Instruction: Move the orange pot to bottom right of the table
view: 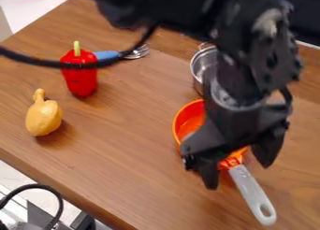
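- My tool hangs over the right half of the surface, its two fingers spread well apart, with the near end of the pot's grey handle showing between them.
- I cannot tell whether either finger touches the handle.
- The orange pot sits right of the middle of the surface, below my arm, which hides much of its right side; its handle slants down towards the lower right of the view.
- Just above the orange pot I see a silvery metal pot, partly hidden behind me.
- Towards the upper left, a red pepper with a pale green stem stands on the surface.
- Just beside it lies a fork with a blue handle, its metal tines pointing right.
- Lower and further left, near the surface's edge, I have a yellow, bulb-shaped piece with a narrow knobbed neck at its top.
- A black cable loops across the upper left of my view, passing in front of the pepper.
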Motion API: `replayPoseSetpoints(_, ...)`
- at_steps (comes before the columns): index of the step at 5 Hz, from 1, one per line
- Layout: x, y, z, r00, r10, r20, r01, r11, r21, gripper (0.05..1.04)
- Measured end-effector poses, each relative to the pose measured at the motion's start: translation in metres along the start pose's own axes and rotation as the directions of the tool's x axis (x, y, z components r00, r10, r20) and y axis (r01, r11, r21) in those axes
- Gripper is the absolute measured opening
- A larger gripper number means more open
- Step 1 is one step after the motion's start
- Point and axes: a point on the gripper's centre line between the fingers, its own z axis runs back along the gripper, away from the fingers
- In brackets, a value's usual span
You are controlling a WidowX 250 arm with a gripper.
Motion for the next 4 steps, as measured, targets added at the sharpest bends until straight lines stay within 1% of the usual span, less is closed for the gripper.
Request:
replayPoseSetpoints(1, 0.018, 0.001, 0.016, 0.998, -0.035, 0.054, 0.035, 0.999, 0.006, 0.999)
replayPoseSetpoints(2, 0.053, -0.001, 0.021, 0.992, -0.087, 0.087, 0.079, 0.993, 0.086, 0.999)
replayPoseSetpoints(3, 0.098, -0.005, 0.027, 0.966, -0.234, 0.111, 0.212, 0.961, 0.176, 0.999)
replayPoseSetpoints(4, 0.142, -0.014, 0.028, 0.952, -0.277, 0.131, 0.250, 0.949, 0.190, 0.999)
